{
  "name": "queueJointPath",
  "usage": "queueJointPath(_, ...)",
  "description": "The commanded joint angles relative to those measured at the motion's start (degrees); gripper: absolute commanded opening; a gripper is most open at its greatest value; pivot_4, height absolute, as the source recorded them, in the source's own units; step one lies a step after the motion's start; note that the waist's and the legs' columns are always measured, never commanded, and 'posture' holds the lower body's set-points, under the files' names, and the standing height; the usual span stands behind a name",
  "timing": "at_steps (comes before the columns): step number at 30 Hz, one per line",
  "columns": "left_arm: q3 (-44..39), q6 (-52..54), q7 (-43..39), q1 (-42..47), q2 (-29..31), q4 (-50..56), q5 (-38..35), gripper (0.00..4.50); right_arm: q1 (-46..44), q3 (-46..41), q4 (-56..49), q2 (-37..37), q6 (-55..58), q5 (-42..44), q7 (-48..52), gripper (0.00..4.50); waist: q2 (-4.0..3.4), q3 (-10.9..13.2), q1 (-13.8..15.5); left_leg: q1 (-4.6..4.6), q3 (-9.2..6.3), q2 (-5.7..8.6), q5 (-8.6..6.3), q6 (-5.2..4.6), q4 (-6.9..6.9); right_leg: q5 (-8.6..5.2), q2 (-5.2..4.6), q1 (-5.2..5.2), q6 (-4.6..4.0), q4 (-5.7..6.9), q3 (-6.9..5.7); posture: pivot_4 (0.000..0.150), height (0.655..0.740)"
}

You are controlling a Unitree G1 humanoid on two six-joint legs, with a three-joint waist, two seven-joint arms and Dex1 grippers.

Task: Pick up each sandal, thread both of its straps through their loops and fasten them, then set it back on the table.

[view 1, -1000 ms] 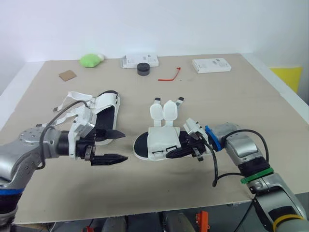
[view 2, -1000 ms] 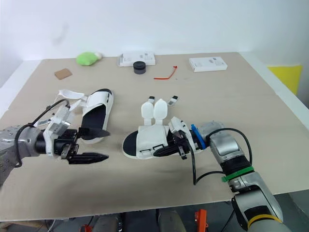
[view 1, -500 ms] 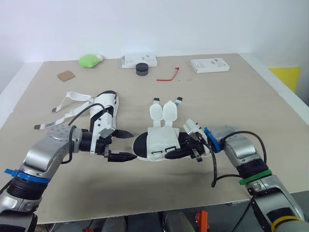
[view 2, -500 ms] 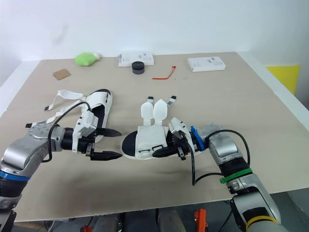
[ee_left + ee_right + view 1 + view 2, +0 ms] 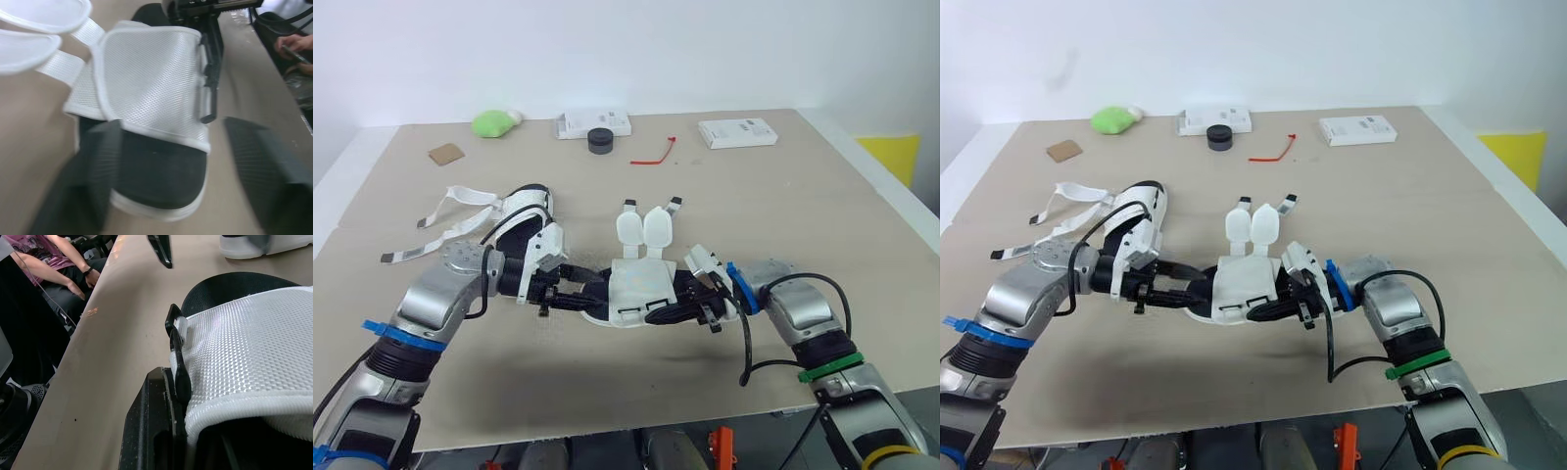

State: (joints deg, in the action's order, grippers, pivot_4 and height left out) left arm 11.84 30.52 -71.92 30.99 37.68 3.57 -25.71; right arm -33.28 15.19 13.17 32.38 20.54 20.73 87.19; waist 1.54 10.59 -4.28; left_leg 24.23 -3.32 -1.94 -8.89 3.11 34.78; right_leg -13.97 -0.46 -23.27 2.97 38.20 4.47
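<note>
The near sandal (image 5: 641,282), white mesh over a black sole, lies at the table's centre with its two strap flaps (image 5: 645,225) lying open toward the far side. My right gripper (image 5: 671,311) is shut on its right end beside the black buckle (image 5: 177,357). My left gripper (image 5: 590,294) is open, and its fingers (image 5: 100,161) straddle the sandal's other end. The second sandal (image 5: 527,210) rests to the left with loose straps (image 5: 450,211) trailing outward.
Along the far edge sit a green lump (image 5: 497,121), a brown card (image 5: 450,152), a white box (image 5: 595,122) with a black round tin (image 5: 602,139), a red tie (image 5: 656,152) and another white box (image 5: 740,131). People sit beside the table (image 5: 58,264).
My left arm has swung right, from beside the second sandal to the near sandal, its open fingers now around that sandal's end. The right gripper has kept its hold.
</note>
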Motion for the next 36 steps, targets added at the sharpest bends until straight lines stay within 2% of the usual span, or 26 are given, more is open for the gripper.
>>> queueJointPath(1, 0.9, -0.3, -0.9, 0.4, 0.2, -0.2, 1.0, 1.78, 1.3, 1.2, -1.0, -0.5, 0.9, -0.3, 0.2, 0.0, 0.0, 0.0, 0.0, 0.0, -0.01, 0.0, 0.0, 0.0, 0.0, 0.0, 0.0, 0.0, 0.0, 0.0, -0.01, 0.15, 0.74)
queueJointPath(3, 1.4, -0.8, -0.5, 0.8, -0.4, -2.1, 2.0, 0.84, 1.1, 1.0, -1.2, -0.6, 1.1, -0.2, 0.2, 0.0, 0.01, 0.0, 0.0, 0.0, 0.0, 0.0, 0.0, 0.0, 0.01, 0.01, 0.0, 0.02, -0.01, 0.0, 0.0, 0.15, 0.74)
queueJointPath(4, 1.7, -1.3, -0.4, 1.0, -0.7, -3.1, 2.7, 0.66, 1.0, 0.9, -1.3, -0.6, 1.3, -0.2, 0.2, 0.0, 0.01, 0.0, 0.0, 0.0, 0.0, 0.0, 0.0, 0.0, 0.02, 0.01, 0.0, 0.02, -0.01, 0.0, 0.0, 0.15, 0.74)
queueJointPath(5, 2.2, -1.7, 0.0, 1.5, -1.2, -4.5, 3.6, 0.21, 1.0, 0.8, -1.5, -0.6, 1.4, -0.1, 0.4, 0.0, 0.0, 0.0, 0.0, 0.0, -0.01, 0.0, 0.0, 0.0, 0.02, 0.01, 0.0, 0.02, -0.01, 0.0, -0.01, 0.15, 0.74)
queueJointPath(7, 2.4, -1.3, 0.6, 2.5, -2.9, -6.1, 3.8, 0.04, 1.3, 0.9, -2.1, -0.3, 1.4, -0.1, 0.8, 0.0, 0.0, 0.0, 0.0, -0.02, -0.01, 0.0, 0.0, 0.0, 0.02, 0.02, 0.01, 0.02, -0.01, 0.01, -0.01, 0.15, 0.74)
queueJointPath(13, 2.2, -0.3, 1.0, 4.7, -5.1, -8.3, 4.3, 0.04, 1.8, 0.6, -3.4, -0.1, 1.9, 0.1, 0.5, 0.0, 0.02, 0.0, 0.1, -0.01, -0.01, 0.0, 0.0, 0.0, 0.05, 0.03, 0.01, 0.03, 0.0, 0.02, 0.0, 0.15, 0.74)
queueJointPath(19, 6.3, -8.7, -1.6, 3.3, -2.6, -10.3, 11.3, 0.04, 2.0, 0.2, -4.2, 0.2, 2.5, 0.3, 0.2, 0.0, 0.03, 0.0, 0.1, -0.01, -0.01, 0.0, 0.0, 0.0, 0.04, 0.03, 0.02, 0.03, -0.01, 0.02, 0.0, 0.15, 0.74)
queueJointPath(36, 5.1, -10.2, -3.3, 2.6, 0.5, -6.1, 12.6, 0.04, 2.3, -0.3, -5.0, 0.3, 2.7, 0.3, -0.9, 0.0, 0.03, 0.0, 0.0, -0.02, 0.0, -0.04, 0.0, 0.0, 0.04, 0.03, 0.04, 0.02, -0.02, 0.03, 0.01, 0.15, 0.74)
